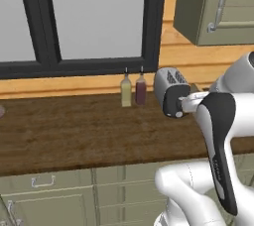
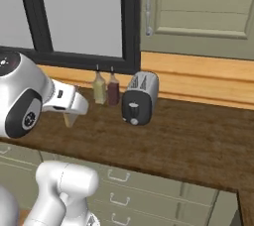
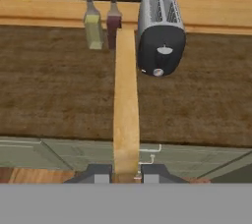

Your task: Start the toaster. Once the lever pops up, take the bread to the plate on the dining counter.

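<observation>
While the bread [image 3: 125, 100] stands edge-on between my claw's [image 3: 126, 171] fingertips, clamped tight, I see it reach up away from the claw above the counter [image 3: 54, 95]. Beyond its far end sits the toaster [image 3: 161, 34], slightly right, with two bottles [image 3: 102, 24] just left against the wall.

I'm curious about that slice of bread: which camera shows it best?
The hand view: the bread runs edge-on up the picture's middle, clamped at its lower end in the pincer. In the right base view just a tan corner pokes below the hand.
</observation>
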Motion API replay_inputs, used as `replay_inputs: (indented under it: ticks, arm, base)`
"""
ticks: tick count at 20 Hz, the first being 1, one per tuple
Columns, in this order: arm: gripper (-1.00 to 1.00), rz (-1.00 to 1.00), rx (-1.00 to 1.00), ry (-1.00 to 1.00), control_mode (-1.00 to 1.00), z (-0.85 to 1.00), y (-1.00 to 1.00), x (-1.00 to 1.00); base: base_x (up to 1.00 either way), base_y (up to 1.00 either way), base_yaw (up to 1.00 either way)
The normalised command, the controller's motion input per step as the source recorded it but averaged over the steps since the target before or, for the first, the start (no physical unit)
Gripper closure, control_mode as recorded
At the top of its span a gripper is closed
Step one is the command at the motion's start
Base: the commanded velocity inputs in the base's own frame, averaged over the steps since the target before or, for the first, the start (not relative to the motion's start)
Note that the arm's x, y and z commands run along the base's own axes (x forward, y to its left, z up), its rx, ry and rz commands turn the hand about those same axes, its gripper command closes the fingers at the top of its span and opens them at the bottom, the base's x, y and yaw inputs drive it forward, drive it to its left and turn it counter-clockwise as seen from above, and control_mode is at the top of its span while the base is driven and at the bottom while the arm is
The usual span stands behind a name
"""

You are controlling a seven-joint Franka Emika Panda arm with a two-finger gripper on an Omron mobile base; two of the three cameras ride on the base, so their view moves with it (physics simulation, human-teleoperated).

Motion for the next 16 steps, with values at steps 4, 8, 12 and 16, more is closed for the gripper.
replay_inputs:
  ticks: [4, 8, 12, 16]
  arm:
    - [1.0, 0.0, 0.0, 0.0, 1.0, 0.0, 0.0, 0.0]
    - [1.0, 0.0, 0.0, 0.0, 1.0, 0.0, 0.0, 0.0]
    - [1.0, 0.0, 0.0, 0.0, 1.0, 0.0, 0.0, 0.0]
    - [1.0, 0.0, 0.0, 0.0, 1.0, 0.0, 0.0, 0.0]
  base:
    - [-0.43, 0.83, 0.85]
    - [-0.28, 0.49, 0.99]
    - [-0.23, 0.26, 1.0]
    - [-0.2, 0.16, 1.0]
